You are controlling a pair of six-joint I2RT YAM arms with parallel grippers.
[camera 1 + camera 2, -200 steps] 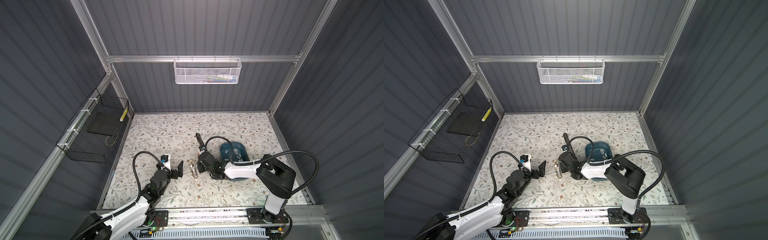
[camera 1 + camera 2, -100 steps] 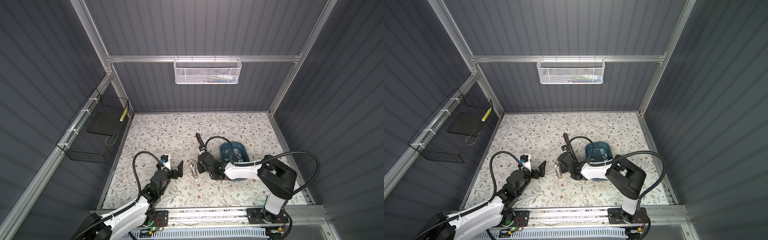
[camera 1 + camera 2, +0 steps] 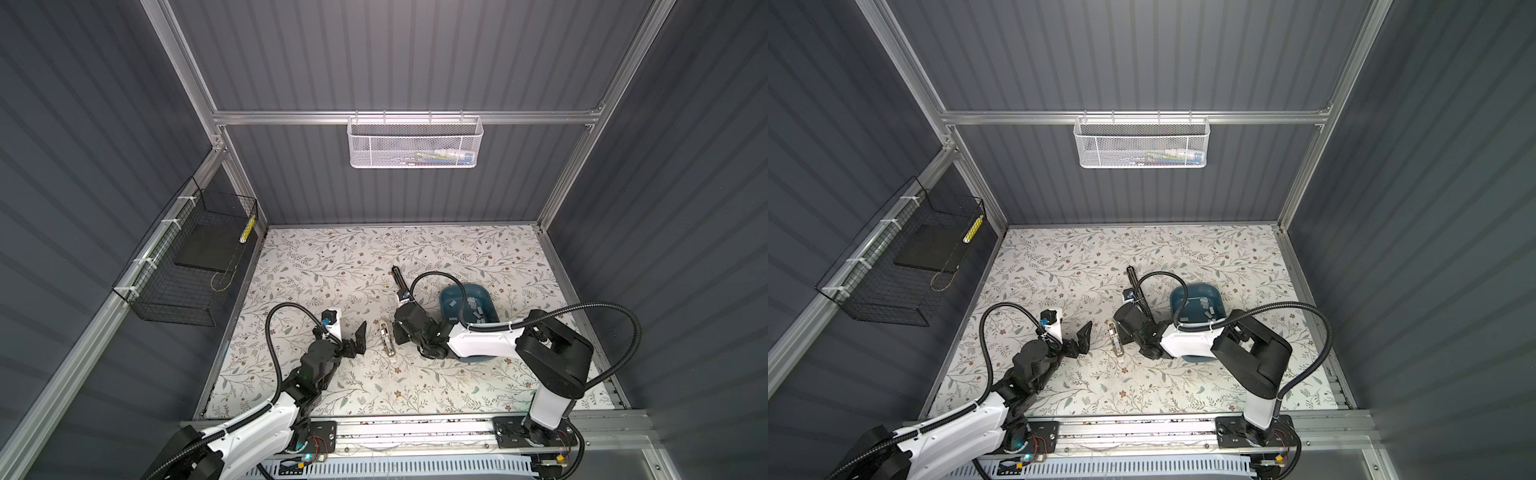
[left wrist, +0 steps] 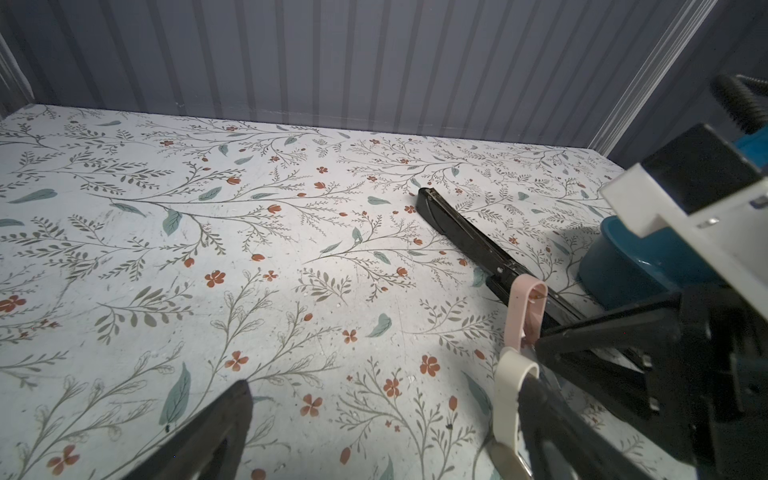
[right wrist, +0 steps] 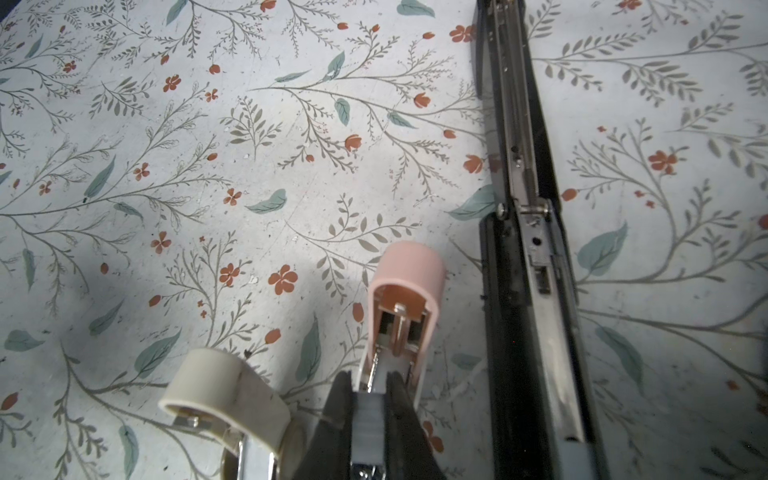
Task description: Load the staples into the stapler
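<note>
Between the right gripper's (image 5: 368, 384) closed jaws, a grey strip of staples (image 5: 368, 417) lies lengthwise in line with the small stapler's (image 3: 386, 338) open channel, pointing at its pink end. That stapler's long axis runs nearly up-down, at lower middle in both top views. Just above it lies the black stapler (image 3: 400, 282). To the right is the blue bowl (image 3: 449, 297), holding more strips. To the left, the left gripper (image 3: 357, 338) is spread wide and empty. Bare table (image 3: 316, 266) opens toward the upper left.

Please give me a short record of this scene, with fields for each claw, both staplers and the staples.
small stapler: pink, lid open
right claw: shut on a grey staple strip, at the small stapler's open end
left claw: open, empty, beside the small stapler
black stapler: long, opened flat, not held
blue bowl: holds loose staples
</note>
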